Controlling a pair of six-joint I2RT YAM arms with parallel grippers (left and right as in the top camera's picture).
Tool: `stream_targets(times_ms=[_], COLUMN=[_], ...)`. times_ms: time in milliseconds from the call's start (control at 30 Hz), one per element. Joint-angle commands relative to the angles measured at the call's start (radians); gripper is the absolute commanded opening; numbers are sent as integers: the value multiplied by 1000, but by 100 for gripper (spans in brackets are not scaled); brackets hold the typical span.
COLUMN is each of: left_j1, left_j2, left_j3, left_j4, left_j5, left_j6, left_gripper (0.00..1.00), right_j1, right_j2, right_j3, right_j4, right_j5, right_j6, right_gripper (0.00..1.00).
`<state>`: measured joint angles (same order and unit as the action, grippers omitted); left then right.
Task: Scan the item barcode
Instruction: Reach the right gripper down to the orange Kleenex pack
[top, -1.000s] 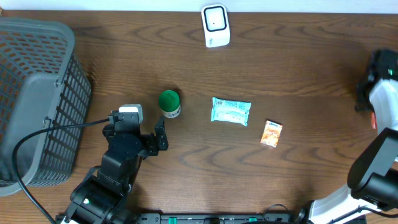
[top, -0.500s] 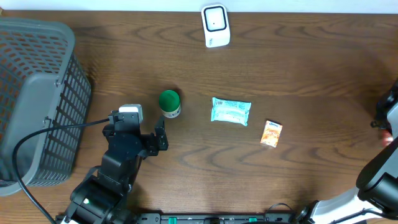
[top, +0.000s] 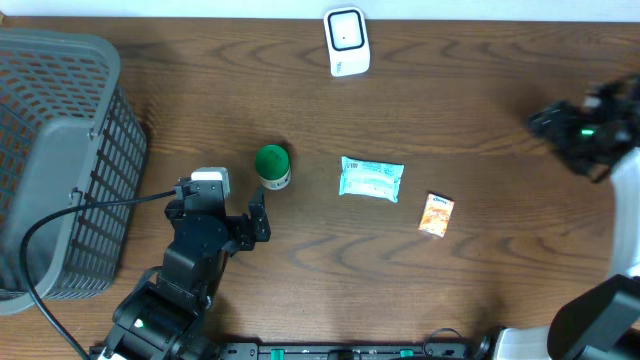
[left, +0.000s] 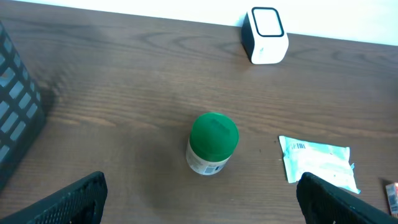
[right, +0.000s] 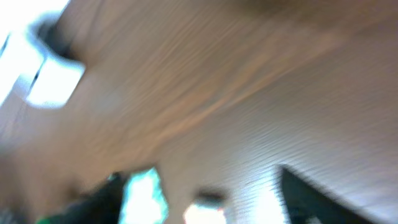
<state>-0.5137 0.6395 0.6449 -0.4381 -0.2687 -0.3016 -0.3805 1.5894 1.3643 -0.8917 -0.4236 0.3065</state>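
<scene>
A white scanner stands at the table's far edge. Three items lie mid-table: a green-lidded jar, a teal packet and a small orange box. My left gripper hovers just short of the jar, open, with nothing between its fingers. In the left wrist view the jar sits straight ahead of the left gripper. My right gripper is a blurred shape above the table's right side. The right wrist view is smeared, with the right gripper spread open, empty, above bare table.
A large grey mesh basket fills the left side, with the left arm's black cable looping over it. The scanner also shows at the top of the left wrist view.
My right arm has swung in from the right edge to above the table's right side and is blurred with motion. The left arm and the items have not moved.
</scene>
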Motion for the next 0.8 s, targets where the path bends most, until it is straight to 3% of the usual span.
stream_targets(times_ms=[0,133,267,533,767], left_j1=[4,4,4,4,4], left_j2=[-1,-1,-1,-1,-1], left_j3=[2,2,2,2,2], left_j4=[4,4,4,4,4], left_j5=[-13,-13,-13,-13,-13], left_j6=[13,13,13,13,13], left_gripper=[98,98,98,98,98], right_j1=[132,288,412,576,637], right_j2=[10,10,10,10,10], right_j3=[-64,-178,-267,-410,-439], right_j4=[-55,-54,-21,182,196], right_j5=[-210,-142,-34,22,199], right_j6=[-84,-66,50,166,240], right_gripper=[19,11,2,1,1])
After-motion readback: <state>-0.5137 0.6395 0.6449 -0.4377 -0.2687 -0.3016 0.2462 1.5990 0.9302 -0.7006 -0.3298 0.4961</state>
